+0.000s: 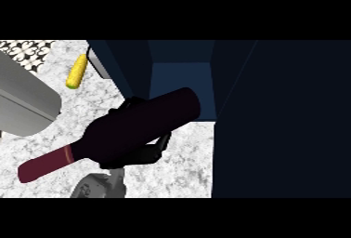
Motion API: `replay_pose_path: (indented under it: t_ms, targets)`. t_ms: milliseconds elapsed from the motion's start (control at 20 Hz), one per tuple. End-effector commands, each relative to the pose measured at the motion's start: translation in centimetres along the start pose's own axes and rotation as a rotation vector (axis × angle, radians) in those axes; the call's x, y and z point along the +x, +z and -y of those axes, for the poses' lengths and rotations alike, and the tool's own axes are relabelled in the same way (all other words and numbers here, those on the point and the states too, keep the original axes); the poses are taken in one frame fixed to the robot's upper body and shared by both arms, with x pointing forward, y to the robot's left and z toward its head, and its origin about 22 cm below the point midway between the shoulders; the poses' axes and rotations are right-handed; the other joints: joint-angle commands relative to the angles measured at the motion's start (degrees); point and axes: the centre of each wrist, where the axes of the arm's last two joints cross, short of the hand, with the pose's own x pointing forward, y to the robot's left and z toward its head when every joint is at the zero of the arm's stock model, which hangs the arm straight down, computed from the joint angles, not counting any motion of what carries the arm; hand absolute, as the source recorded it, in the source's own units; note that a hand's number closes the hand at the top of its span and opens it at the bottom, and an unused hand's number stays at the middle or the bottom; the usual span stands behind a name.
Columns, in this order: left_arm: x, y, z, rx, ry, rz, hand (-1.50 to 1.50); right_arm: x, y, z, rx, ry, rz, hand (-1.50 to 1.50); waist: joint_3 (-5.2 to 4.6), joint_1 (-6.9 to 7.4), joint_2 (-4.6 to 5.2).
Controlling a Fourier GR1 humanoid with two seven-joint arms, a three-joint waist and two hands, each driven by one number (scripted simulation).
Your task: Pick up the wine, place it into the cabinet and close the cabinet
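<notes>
- One dark maroon glass wine bottle (113, 135), lying near-horizontal above the white speckled marble counter (178, 162), base toward the open dark blue cabinet (182, 79), red-capped neck pointing lower left.
- Held by one black hand (140, 155), fingers curled round the bottle's body near mid-length; looks like the left hand by the grey forearm rising from bottom left, not certain.
- Right hand not visible.
- Likely heavy, rigid, smooth and slippery glass; fragile if knocked on the cabinet edge.
- Best hold: around the wide body near the balance point, as now; neck too thin and slick for carrying sideways.
- Base just at the cabinet opening, not yet inside; judged mid-placement.
- One dark cabinet door (281, 121) swung open at right, filling that side.
- One yellow corn cob (76, 72) on the counter upper left, well apart from the bottle.
- One grey rounded object (24, 102) at left edge, identity unclear.
- One patterned black-and-white tile patch (27, 49) top left.
</notes>
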Motion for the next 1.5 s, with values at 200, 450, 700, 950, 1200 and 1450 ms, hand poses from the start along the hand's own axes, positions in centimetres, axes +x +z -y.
replay_pose_path:
  t_ms: [200,450,700,950,1200,1450]
  targets:
    - [-2.9,-2.6,2.1,-0.037,-0.135,-0.04,1.5,-0.5,-1.6,0.6,-0.01,0.008,0.021,-1.5,-0.01,-0.05,0.08]
    - [-4.0,-2.3,3.8,-0.003,-0.151,-0.042,1.5,-0.2,0.8,-0.2,0.021,0.02,-0.006,-1.5,-0.01,-0.25,-0.02]
    - [-5.5,-1.5,3.4,0.019,-0.124,-0.096,1.5,0.1,-0.1,0.4,0.003,0.014,0.004,-1.5,-0.02,-0.01,-0.02]
    - [-6.9,-2.4,2.5,0.058,-0.15,-0.102,1.5,0.1,0.1,-0.3,0.01,0.001,0.009,-1.5,-0.02,-0.05,-0.02]
    - [-9.4,-3.6,1.3,0.08,-0.162,-0.122,1.5,-0.8,-0.1,1.3,0.014,0.004,0.014,-1.5,-0.02,-0.31,0.1]
    - [-11.3,-1.4,-0.6,0.092,-0.133,-0.156,1.5,-1.1,0.2,0.2,-0.01,0.007,-0.009,-1.5,-0.03,-0.32,0.09]
